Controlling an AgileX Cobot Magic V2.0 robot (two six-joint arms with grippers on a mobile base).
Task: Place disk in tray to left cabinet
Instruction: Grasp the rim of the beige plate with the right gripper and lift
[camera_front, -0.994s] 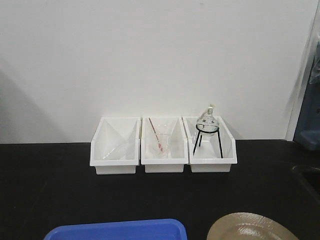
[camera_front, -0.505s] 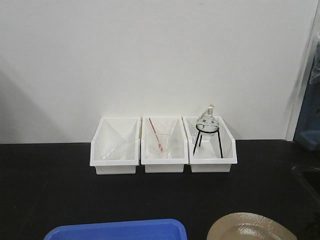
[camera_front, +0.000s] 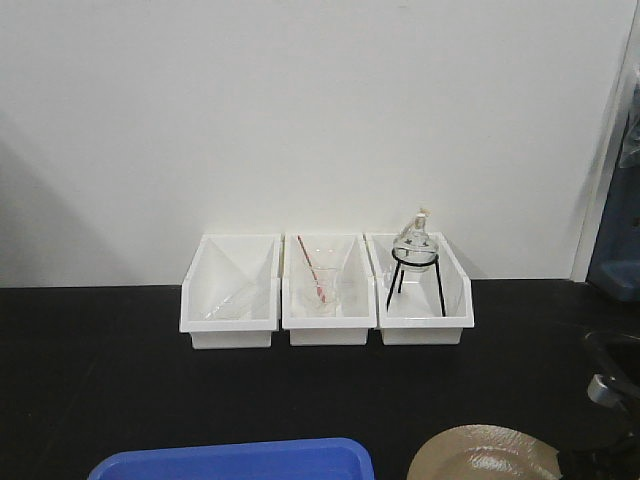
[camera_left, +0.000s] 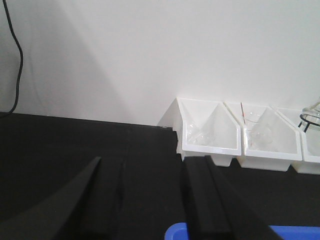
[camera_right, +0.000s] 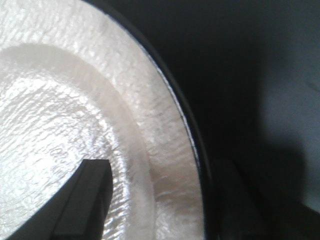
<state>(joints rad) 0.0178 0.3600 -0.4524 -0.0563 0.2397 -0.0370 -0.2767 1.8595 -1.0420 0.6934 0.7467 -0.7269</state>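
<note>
The disk (camera_front: 480, 455), speckled tan with a thin black rim, lies on the black counter at the bottom right of the front view. Left of it is the blue tray (camera_front: 235, 460), with only its far rim showing. My right gripper (camera_front: 610, 400) sits at the disk's right edge. Up close, the right gripper (camera_right: 165, 170) is open and straddles the disk (camera_right: 75, 100): one finger over the plate's inside, the other in the dark outside the rim. My left gripper (camera_left: 146, 160) hangs open above the counter, short of the tray's corner (camera_left: 177, 232). The left cabinet is out of view.
Three white bins (camera_front: 326, 290) stand in a row against the white wall, holding glassware, a red-tipped rod and a round flask on a black tripod (camera_front: 415, 255). A sink edge (camera_front: 615, 345) lies at the far right. A black cable (camera_left: 15, 55) hangs at the left wall.
My right gripper has come into the front view at the lower right and now sits at the disk's right edge. The tray and bins have not moved.
</note>
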